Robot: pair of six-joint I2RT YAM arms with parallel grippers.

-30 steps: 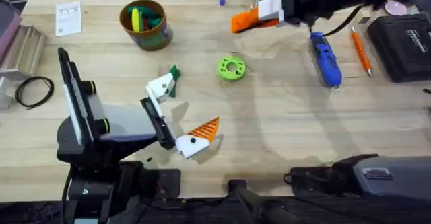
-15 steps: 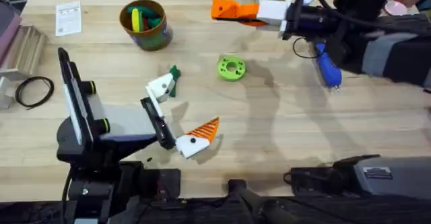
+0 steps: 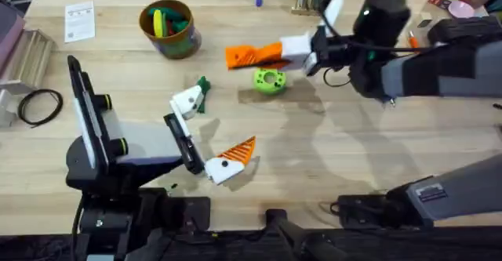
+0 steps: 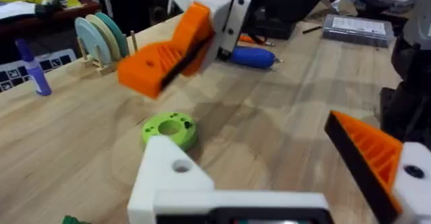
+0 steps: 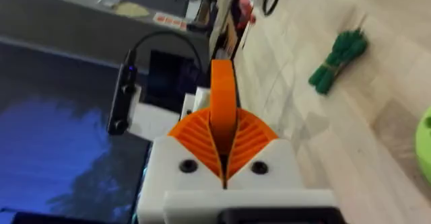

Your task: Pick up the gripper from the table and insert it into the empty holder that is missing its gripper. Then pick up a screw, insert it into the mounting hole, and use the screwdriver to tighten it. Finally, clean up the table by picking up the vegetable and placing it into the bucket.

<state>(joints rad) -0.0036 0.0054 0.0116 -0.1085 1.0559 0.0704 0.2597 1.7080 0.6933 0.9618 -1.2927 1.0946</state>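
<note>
R gripper point(image 3: 265, 54): its two orange ribbed pads point(image 5: 250, 138) are pressed together on the small orange wedge tip point(image 5: 223, 89), a plastic spare fingertip that stands up between them, wide end out. Held that way prob. so the free end can go into the mount first. The arm reaches across the table w/ the tip in the air, just above and beside the lime-green plastic ring disc point(image 3: 270, 80), not touching it.

L gripper point(image 3: 210, 128): jaws wide apart, held still above the table, no load. One finger carries its orange pad point(image 4: 370, 153); the other is the bare white blocky plastic holder point(image 4: 172, 180), face up w/ the small dark round mounting hole point(image 4: 180, 165) showing. Spread and parked like this it looks set up as a fixture, giving the R arm room to come in.

Small dark-green leafy toy vegetable point(image 3: 202, 86) lies just beside the holder, so watch for a nudge on approach. Thick blue powered screwdriver point(image 4: 252, 56) lies on the wood beyond the R gripper, untouched. Round brownish-gold bucket point(image 3: 190, 40) sits well apart at the far L, yellow and green bits already inside.

Step in hand: carry tip to holder; screw, tightening, cleanup all not yet done.
</note>
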